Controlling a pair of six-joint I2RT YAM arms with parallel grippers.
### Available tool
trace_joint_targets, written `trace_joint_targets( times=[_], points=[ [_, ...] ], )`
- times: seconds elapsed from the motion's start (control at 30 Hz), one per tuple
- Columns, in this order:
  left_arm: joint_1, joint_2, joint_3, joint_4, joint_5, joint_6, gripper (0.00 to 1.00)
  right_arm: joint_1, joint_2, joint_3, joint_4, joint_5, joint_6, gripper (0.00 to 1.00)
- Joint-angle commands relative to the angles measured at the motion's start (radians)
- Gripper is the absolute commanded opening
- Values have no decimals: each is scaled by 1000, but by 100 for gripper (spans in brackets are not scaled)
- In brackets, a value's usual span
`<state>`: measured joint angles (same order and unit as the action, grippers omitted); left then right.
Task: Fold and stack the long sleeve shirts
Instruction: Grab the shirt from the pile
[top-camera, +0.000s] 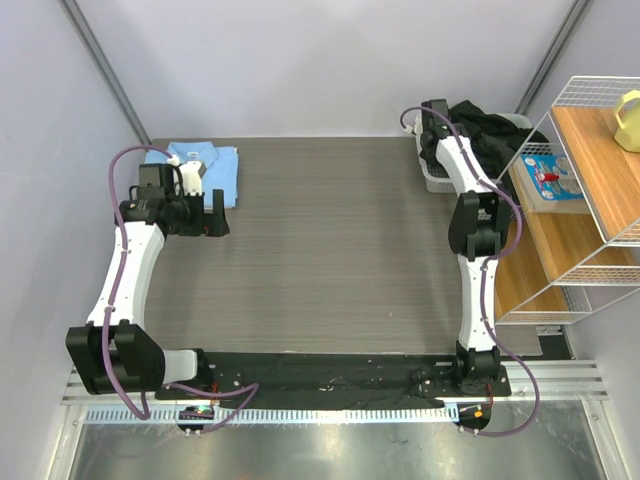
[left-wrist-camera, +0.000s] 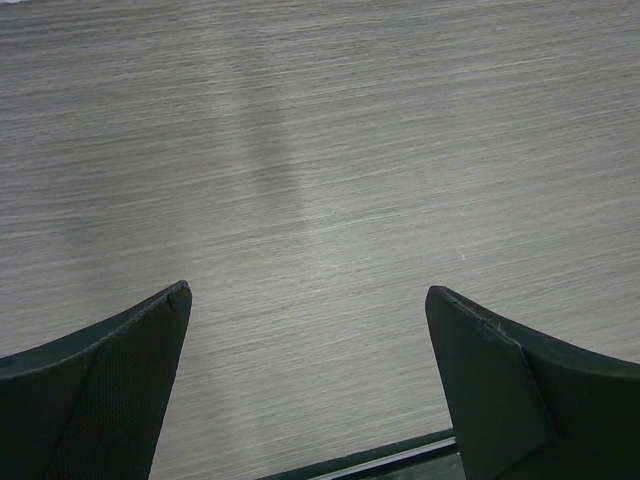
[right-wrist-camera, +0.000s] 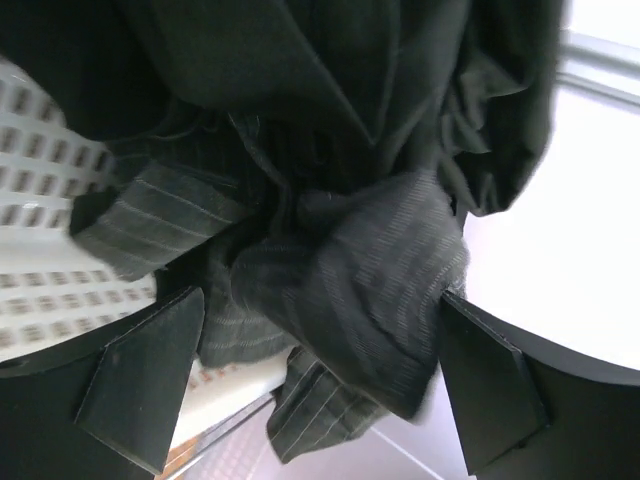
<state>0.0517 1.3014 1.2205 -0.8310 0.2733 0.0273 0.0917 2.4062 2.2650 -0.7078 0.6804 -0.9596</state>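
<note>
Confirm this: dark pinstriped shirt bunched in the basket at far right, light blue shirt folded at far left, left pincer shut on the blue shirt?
Not quite. The left pincer is open and holds nothing: the left wrist view shows only bare table between its fingers. The rest stands: the dark pinstriped shirt is bunched in the basket, and the light blue shirt is folded at far left.

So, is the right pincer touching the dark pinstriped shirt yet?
Cannot tell. The right wrist view shows the pinstriped shirt bunched between the open right pincer, but not whether the cloth meets the fingers.
</note>
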Motion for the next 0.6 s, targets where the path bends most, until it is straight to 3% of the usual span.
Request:
trace_joint_targets(
  times=[0.0, 0.07, 0.1, 0.13, 0.2, 0.23, 0.3, 0.43, 0.57],
  points=[
    [-4, -11, -4, 44, 6, 5, 100, -24, 13, 56, 100, 93, -90, 100],
    [-4, -13, -1, 44, 0, 5, 100, -26, 18, 51, 125, 106, -105, 98],
    [-4, -13, 2, 44, -3, 5, 100, -27, 11, 48, 154, 111, -113, 92],
    [-3, -16, 4, 43, -9, 5, 100, -29, 5, 47, 168, 119, -129, 76],
    [-4, -20, 16, 36, -13, 5, 100, -23, -28, 45, 200, 134, -154, 56],
    [-3, -22, 16, 33, -13, 3, 100, -23, -44, 44, 214, 136, -163, 29],
    [-3, -28, 19, 39, -9, -7, 100, -18, -83, 41, 269, 142, -185, 3],
    [-4, -33, 27, 50, -5, -23, 100, -7, -206, 38, 375, 133, -255, 1],
    [-4, -25, 37, 52, -3, -21, 100, 13, -297, -13, 638, 119, -371, 1]
  ],
)
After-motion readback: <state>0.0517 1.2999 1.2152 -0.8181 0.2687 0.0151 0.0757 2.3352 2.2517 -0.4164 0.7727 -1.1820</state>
